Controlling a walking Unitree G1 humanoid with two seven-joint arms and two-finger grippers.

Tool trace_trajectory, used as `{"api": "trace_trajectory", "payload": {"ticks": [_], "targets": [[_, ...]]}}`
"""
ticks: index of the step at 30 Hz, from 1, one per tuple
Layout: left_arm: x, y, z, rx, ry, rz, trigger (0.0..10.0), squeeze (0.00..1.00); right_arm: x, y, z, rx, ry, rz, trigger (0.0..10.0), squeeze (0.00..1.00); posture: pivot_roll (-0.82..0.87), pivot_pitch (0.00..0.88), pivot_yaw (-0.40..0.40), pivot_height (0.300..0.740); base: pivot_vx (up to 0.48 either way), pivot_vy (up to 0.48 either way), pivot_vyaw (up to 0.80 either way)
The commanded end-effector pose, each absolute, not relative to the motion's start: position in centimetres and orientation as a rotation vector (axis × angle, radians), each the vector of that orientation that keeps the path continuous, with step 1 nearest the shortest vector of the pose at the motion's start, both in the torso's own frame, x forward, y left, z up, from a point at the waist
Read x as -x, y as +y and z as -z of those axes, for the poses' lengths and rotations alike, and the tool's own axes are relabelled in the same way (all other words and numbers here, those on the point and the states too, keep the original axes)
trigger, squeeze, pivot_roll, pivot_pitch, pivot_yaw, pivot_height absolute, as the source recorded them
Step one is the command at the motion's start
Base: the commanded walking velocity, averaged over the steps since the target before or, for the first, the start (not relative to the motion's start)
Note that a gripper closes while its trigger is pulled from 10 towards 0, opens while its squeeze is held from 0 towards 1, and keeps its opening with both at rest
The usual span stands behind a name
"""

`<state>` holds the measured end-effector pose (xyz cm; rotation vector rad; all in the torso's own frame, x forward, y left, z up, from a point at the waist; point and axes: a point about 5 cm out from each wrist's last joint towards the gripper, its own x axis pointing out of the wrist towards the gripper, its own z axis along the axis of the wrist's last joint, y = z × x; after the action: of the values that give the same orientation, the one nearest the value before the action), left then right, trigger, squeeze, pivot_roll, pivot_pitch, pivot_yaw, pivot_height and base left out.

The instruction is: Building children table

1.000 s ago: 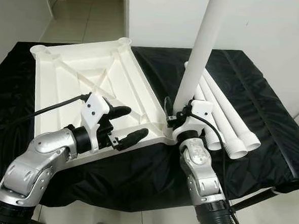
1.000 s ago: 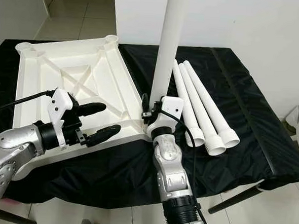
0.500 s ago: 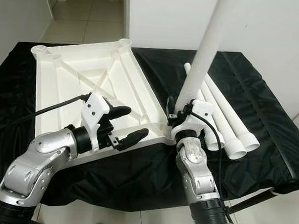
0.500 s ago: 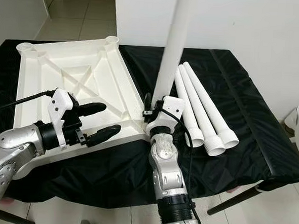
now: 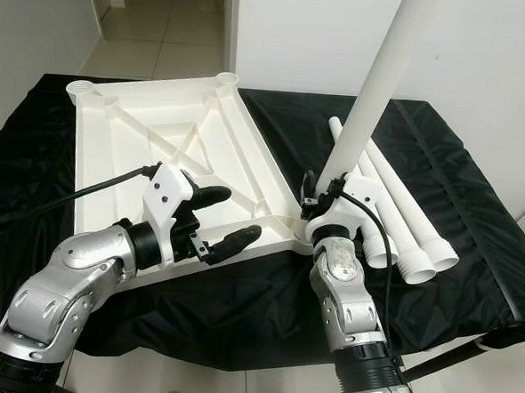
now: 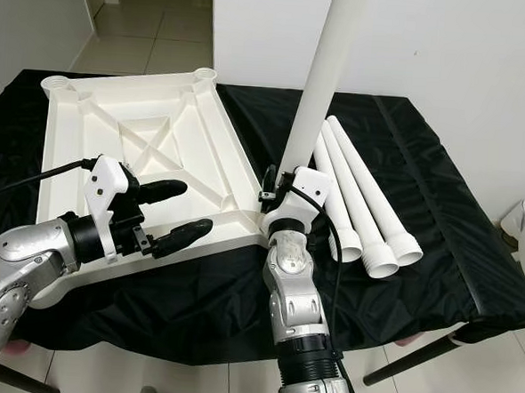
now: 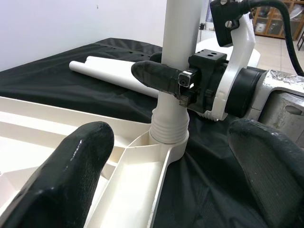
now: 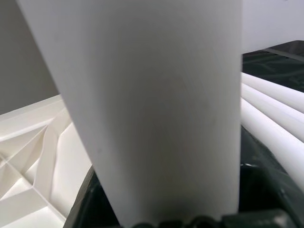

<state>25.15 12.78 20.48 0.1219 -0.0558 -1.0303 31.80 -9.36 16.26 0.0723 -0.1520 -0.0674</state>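
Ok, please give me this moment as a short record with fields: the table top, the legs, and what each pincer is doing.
table top: white table top, lying underside up on the black cloth
upright leg: white leg, its threaded end in the near right corner socket
spare legs: three legs lying side by side on the cloth, right of the top
right pincer: right pincer shut on the upright leg, low down
left pincer: left pincer open, over the near edge of the top, holding nothing
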Motion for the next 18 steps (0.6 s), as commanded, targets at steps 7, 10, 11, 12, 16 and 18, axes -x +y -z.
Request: {"api": "trace_trajectory", "payload": {"ticks": [7,10,11,12,16,18], "targets": [[-24.81,12.59,-20.41,-0.127,-0.059,1.05,10.0,0.0,-31.57,-10.91,-11.78,-0.024,0.084,0.27,10.0,0.0,0.02,0.036,-0.011,0.74,0.0,0.0,0.0],[-24.72,12.61,-20.38,-0.126,-0.057,1.051,10.0,0.0,-31.59,-11.17,-11.61,-0.004,0.099,0.361,10.0,0.0,0.02,0.036,-0.01,0.74,0.0,0.0,0.0],[-24.72,12.61,-20.38,-0.126,-0.057,1.051,10.0,0.0,-31.59,-11.17,-11.61,-0.004,0.099,0.361,10.0,0.0,0.02,0.036,-0.01,0.74,0.0,0.0,0.0],[-24.72,12.62,-20.38,-0.126,-0.056,1.051,10.0,0.0,-31.58,-11.25,-11.62,0.013,0.095,0.392,10.0,0.0,0.02,0.036,-0.01,0.74,0.0,0.0,0.0],[-24.7,12.65,-20.37,-0.126,-0.054,1.051,10.0,0.0,-31.54,-11.18,-11.52,0.021,0.1,0.414,10.0,0.0,0.02,0.041,-0.009,0.74,0.0,0.0,0.0],[-24.68,12.65,-20.35,-0.127,-0.054,1.051,10.0,0.0,-31.54,-11.11,-11.44,0.015,0.105,0.414,10.0,0.0,0.02,0.041,-0.009,0.74,0.0,0.0,0.0]]}}
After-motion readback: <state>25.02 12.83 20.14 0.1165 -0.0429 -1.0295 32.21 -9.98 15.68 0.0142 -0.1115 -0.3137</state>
